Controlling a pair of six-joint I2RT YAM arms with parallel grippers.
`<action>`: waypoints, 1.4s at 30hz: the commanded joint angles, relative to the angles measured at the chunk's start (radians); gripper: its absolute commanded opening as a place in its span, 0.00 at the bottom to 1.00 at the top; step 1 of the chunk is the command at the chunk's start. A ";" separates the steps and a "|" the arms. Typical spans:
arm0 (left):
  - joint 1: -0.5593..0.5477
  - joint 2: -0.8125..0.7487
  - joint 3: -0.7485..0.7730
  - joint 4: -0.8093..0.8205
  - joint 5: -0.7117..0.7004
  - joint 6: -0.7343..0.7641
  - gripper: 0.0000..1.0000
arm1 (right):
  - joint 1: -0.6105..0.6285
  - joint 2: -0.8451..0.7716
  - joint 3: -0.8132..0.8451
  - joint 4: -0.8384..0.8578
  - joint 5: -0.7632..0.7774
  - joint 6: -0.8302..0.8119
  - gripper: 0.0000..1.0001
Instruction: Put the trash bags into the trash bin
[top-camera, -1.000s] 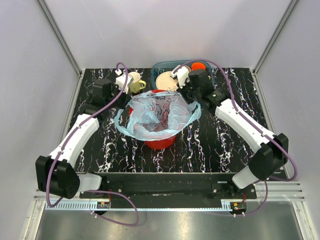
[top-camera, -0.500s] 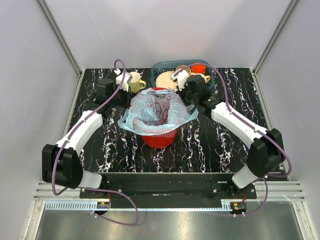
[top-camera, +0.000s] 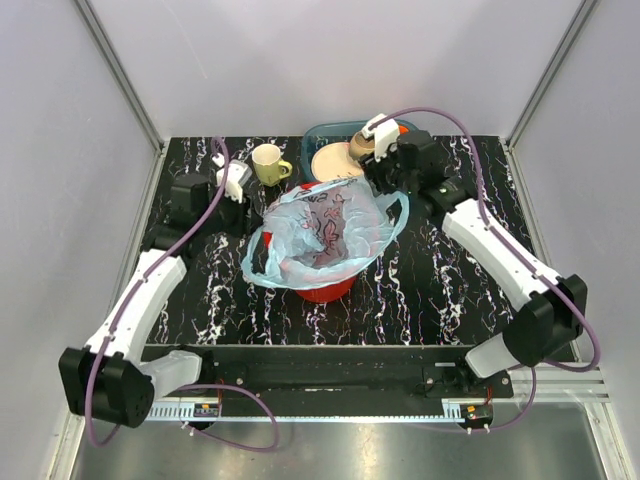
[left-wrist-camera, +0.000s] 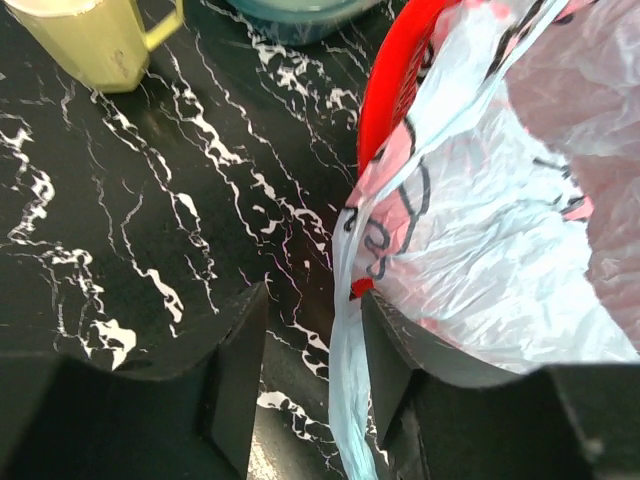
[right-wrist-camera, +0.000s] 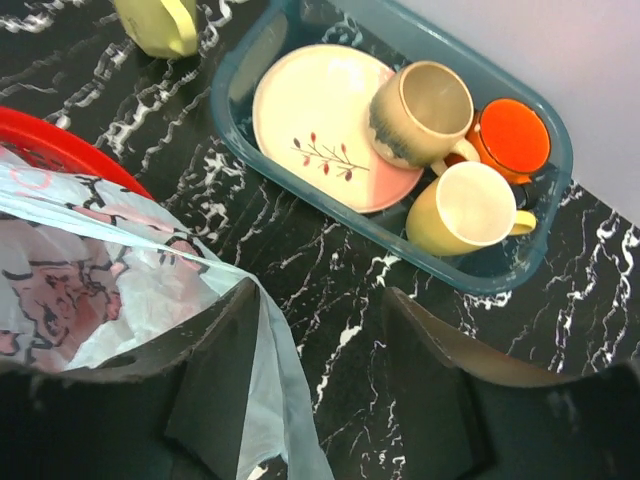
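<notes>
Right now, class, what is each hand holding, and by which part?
Nothing is clamped: the left hand and right hand are open, the trash bag's rim loose between their fingers.

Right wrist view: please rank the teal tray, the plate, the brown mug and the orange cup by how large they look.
1. tray
2. plate
3. brown mug
4. orange cup, only slightly smaller than the mug, so this last order is unsure.

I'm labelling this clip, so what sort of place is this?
Probably a robot lab cell staged as a kitchen: plain pale walls around a marbled black table, a teal dish tray of crockery, and a plastic bag in a red basket.
</notes>
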 joint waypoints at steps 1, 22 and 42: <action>0.019 -0.094 0.048 -0.018 0.021 0.003 0.47 | -0.010 -0.112 0.059 -0.051 -0.162 0.050 0.61; -0.111 0.191 0.389 -0.019 0.253 0.202 0.51 | -0.010 -0.077 0.096 -0.135 -0.255 0.021 0.52; -0.260 0.190 0.405 -0.090 0.109 0.417 0.49 | -0.004 -0.081 0.108 -0.322 -0.347 0.127 0.48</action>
